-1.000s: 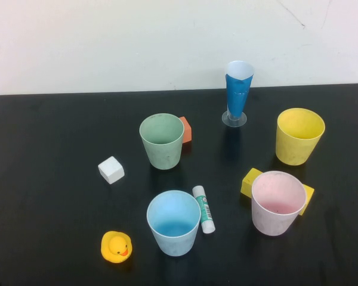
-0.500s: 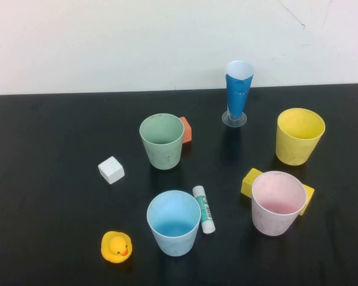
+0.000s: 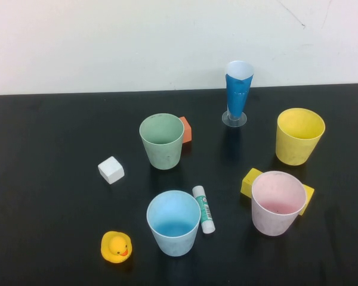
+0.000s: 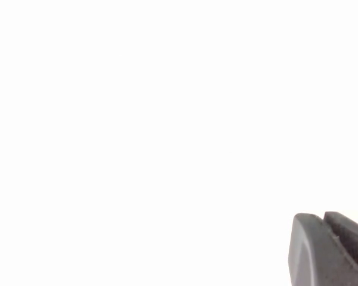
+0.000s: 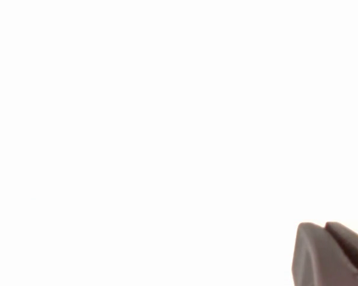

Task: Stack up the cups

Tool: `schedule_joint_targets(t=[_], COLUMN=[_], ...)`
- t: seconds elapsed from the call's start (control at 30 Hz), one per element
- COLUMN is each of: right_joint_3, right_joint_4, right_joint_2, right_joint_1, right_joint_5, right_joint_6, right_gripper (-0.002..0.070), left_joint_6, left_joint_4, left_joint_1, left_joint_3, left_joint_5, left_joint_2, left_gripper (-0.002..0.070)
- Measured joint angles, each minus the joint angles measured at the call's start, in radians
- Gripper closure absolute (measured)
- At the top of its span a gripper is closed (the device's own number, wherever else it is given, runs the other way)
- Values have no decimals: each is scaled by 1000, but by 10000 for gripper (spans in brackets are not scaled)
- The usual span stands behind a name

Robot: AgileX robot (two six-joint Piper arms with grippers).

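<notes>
Both my left gripper (image 4: 337, 250) and right gripper (image 5: 340, 253), fingers together, sit off the bench (image 3: 48, 131); 4 upright cups: pink cup (image 3: 278, 202) lower right, nearer my right arm.

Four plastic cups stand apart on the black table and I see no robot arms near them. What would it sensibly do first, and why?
Probably bring the shut right gripper, now off the table like the shut left gripper, over the pink plastic cup, open it and grasp the rim. All cups stand upright and separate; the pink plastic cup is its nearest target.
</notes>
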Motion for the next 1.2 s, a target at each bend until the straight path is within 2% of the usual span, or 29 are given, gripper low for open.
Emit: schedule_joint_targets(t=[0.1,0.2,0.33,0.43,0.53,0.67,0.8,0.93,1.03,1.2], right_joint_3=[-2,-63,-234,-349,-441,-479,-479,-479,-479,-479], right_joint_4=[6,8,-19,-61,-70,-53,29,93,103,127], right_joint_2=[0,0,0,36,136,291,446,577,652,733], right_joint_1=[0,0,0,0,0,0,0,0,0,0], right_joint_5=[-8,76,343,561,737,880,984,1067,1085,1089], right_joint_6=[-9,-19,-106,-206,-293,-322,-328,-332,-356,-400], right_gripper=[679,679,679,679,679,679,679,679,679,679], left_joint_6=[-19,-27,45,111,133,140,140,183,285,400], left_joint_4=[-87,-193,-248,-252,-252,-256,-346,-453,-528,-645], left_joint_1=[0,0,0,0,0,0,0,0,0,0], left_joint_3=[-8,-88,-266,-385,-487,-591,-652,-663,-703,-874], left_joint_5=[7,143,422,559,663,886,1061,1094,1129,1198], left_joint_2=[0,0,7,67,174,380,604,811,958,1202], left_gripper=[677,677,677,677,677,677,677,677,677,653])
